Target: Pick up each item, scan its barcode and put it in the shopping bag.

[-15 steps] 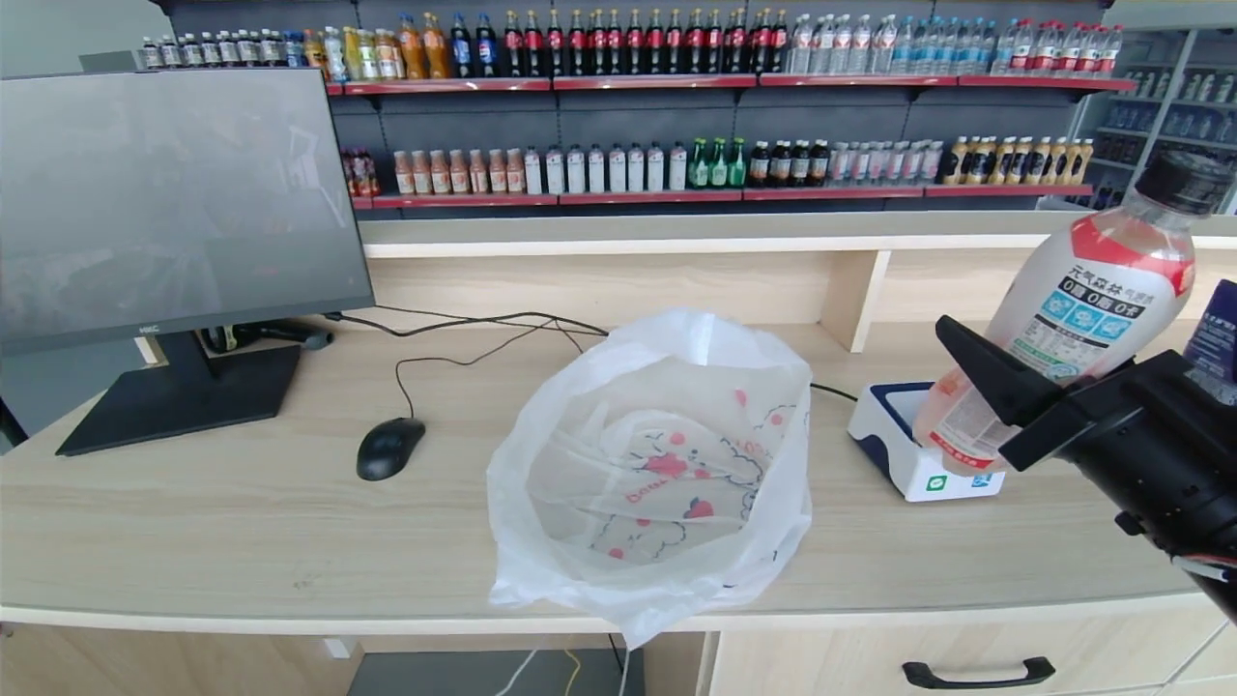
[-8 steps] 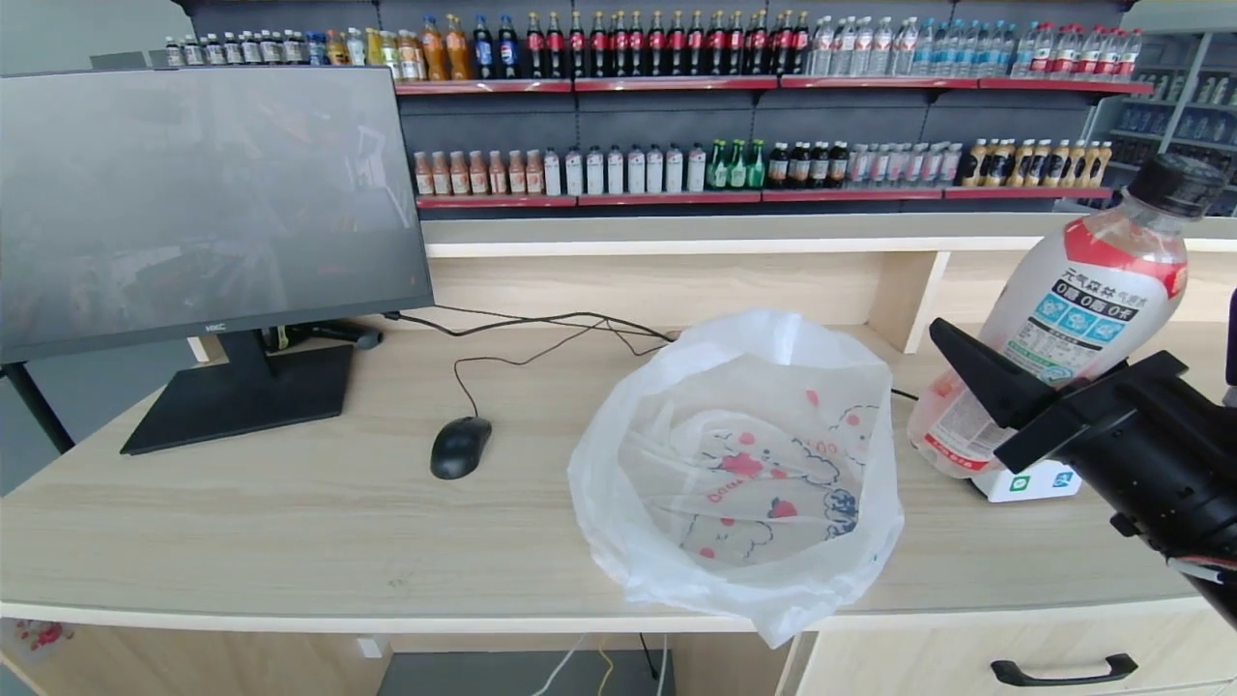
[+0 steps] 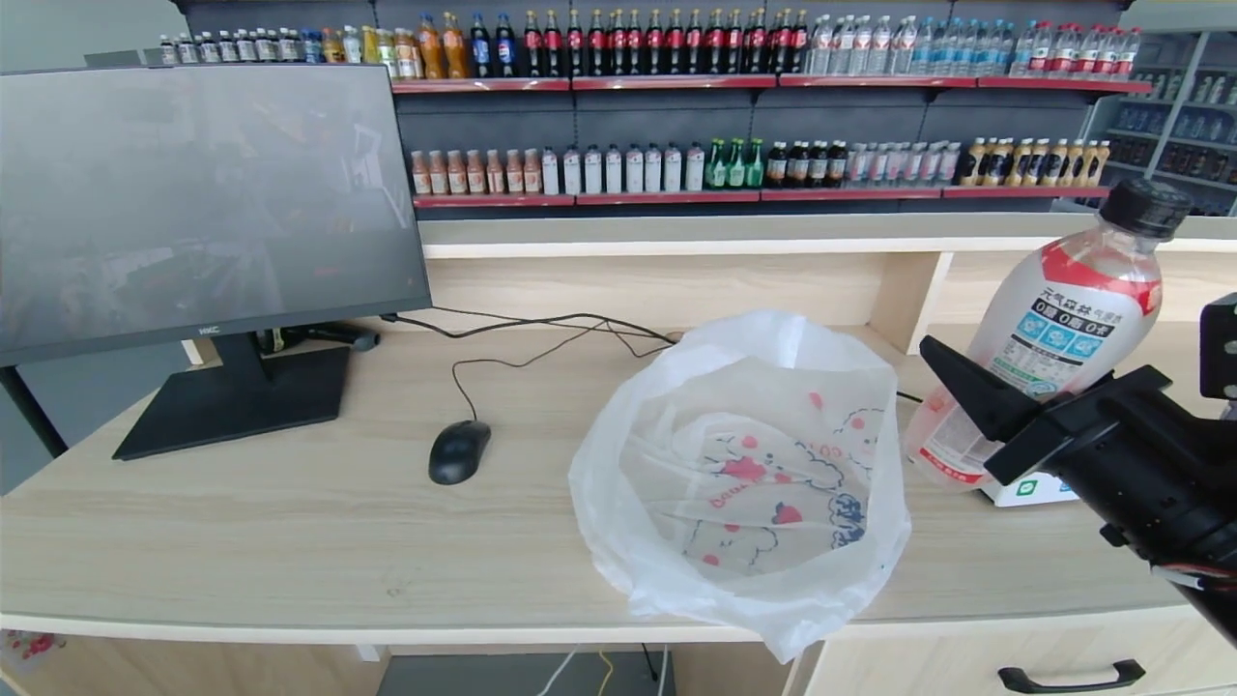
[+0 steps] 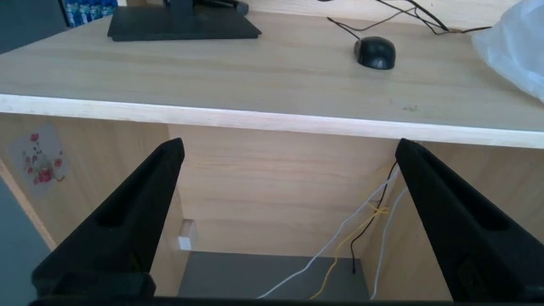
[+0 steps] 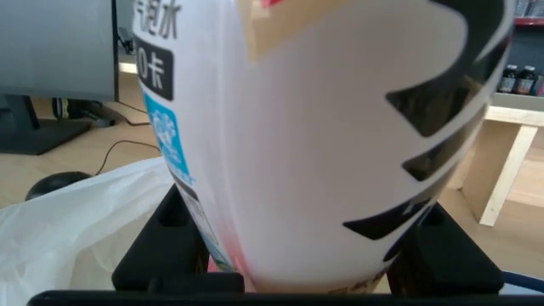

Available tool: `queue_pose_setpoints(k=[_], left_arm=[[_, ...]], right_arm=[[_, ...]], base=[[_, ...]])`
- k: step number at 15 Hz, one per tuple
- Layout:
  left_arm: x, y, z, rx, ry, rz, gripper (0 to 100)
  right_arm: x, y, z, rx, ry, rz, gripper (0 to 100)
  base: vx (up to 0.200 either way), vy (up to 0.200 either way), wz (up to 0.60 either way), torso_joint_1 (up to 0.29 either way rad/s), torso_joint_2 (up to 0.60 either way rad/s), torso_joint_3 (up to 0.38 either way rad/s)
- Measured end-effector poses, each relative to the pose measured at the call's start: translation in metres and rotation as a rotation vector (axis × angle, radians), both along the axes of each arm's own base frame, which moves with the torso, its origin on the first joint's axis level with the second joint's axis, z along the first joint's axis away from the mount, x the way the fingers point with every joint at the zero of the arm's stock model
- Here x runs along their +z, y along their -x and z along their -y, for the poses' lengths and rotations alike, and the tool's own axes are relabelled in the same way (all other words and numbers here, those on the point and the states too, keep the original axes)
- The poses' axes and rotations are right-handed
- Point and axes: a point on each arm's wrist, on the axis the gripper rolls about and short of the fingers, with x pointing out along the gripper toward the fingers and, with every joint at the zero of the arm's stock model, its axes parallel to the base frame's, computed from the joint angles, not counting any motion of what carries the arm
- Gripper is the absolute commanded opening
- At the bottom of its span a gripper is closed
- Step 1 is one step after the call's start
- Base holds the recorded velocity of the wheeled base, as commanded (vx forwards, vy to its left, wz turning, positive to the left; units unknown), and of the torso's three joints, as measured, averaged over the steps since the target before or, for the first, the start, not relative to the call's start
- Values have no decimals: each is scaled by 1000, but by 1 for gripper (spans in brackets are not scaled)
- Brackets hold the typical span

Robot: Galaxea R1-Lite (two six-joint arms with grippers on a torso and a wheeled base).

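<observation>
Bottle (image 3: 1063, 319) in right fingers (image 3: 966, 387) has edged toward shopping bag (image 3: 744, 454).

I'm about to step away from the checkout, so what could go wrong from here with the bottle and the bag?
The bottle is tilted and gripped low by the right pincer, so it may pivot or slip. The limp shopping bag overhangs the counter edge; a bottle dropped near that side might drag it off.
</observation>
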Motion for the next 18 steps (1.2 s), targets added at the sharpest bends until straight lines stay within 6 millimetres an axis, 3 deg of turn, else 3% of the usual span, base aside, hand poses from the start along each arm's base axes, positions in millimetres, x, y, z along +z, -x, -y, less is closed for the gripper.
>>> queue_pose_setpoints(k=[4, 10, 13, 18], left_arm=[[0, 0, 0, 0, 0, 0, 100], [0, 0, 0, 0, 0, 0, 100], [0, 0, 0, 0, 0, 0, 100], [0, 0, 0, 0, 0, 0, 100]], right_arm=[[3, -4, -2, 1, -5, 12, 0], [6, -9, -4, 1, -11, 27, 0], [7, -14, -16, 50, -23, 22, 0], [1, -38, -33, 75, -19, 2, 0]], base=[[0, 0, 600, -1, 4, 4], [0, 0, 0, 0, 0, 0], [0, 0, 0, 0, 0, 0], [0, 0, 0, 0, 0, 0]])
